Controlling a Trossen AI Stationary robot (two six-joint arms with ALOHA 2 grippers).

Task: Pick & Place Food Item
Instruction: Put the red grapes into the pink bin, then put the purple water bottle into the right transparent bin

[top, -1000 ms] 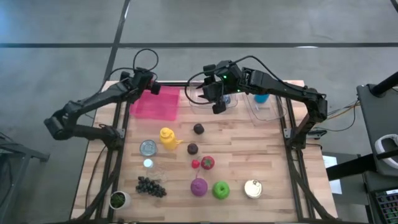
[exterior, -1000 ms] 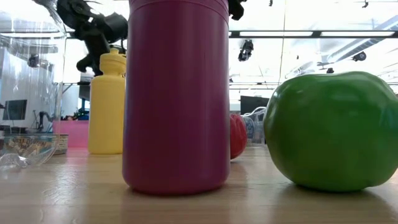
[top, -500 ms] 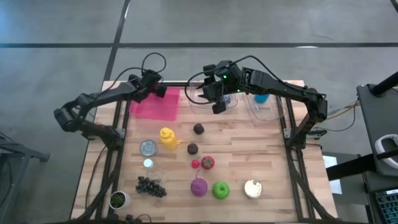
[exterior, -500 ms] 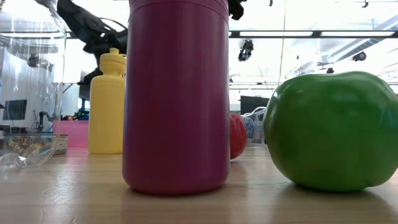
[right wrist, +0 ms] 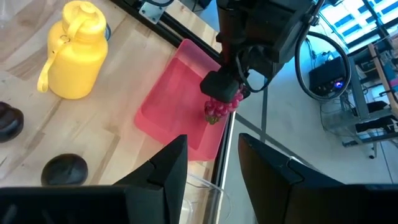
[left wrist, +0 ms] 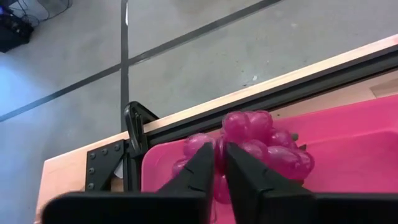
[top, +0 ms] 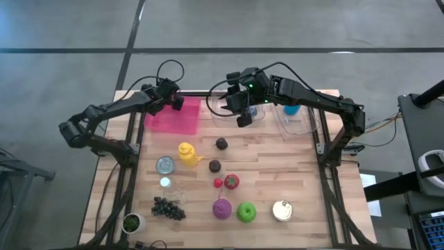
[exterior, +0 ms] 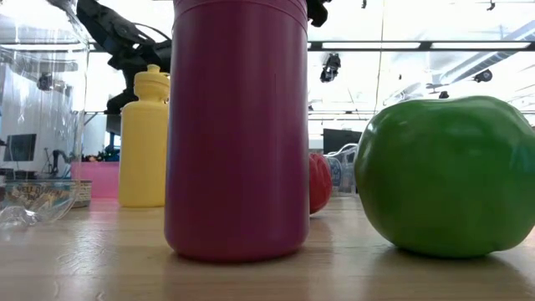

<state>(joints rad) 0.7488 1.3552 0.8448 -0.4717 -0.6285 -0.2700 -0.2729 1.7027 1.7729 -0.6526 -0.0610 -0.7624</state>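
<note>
Pink is where your attention belongs: the pink tray (top: 173,118) sits at roughly eleven o'clock on the wooden table (top: 298,173), and your left gripper (left wrist: 216,163) hangs over its far edge. Its fingers (left wrist: 200,167) are pinched nearly together on a bunch of purple grapes (left wrist: 261,140), which dangles above the tray and clear of its floor; the right wrist view shows the same grapes (right wrist: 222,106) hanging below the gripper, over the tray's rim.

Your right gripper (right wrist: 212,163) hovers at about twelve o'clock, over a clear container (top: 239,114), its fingers partly apart with nothing between them.

Across the middle of the table you have a yellow bottle (top: 186,153) just beside a small round tin (top: 165,164), and two dark round items (top: 221,144) toward the centre. Down at six o'clock stand a magenta bottle (top: 221,207), a green apple (top: 246,212) and a red tomato-like fruit (top: 232,182). A dark grape cluster (top: 168,208) lies at about seven o'clock.
</note>
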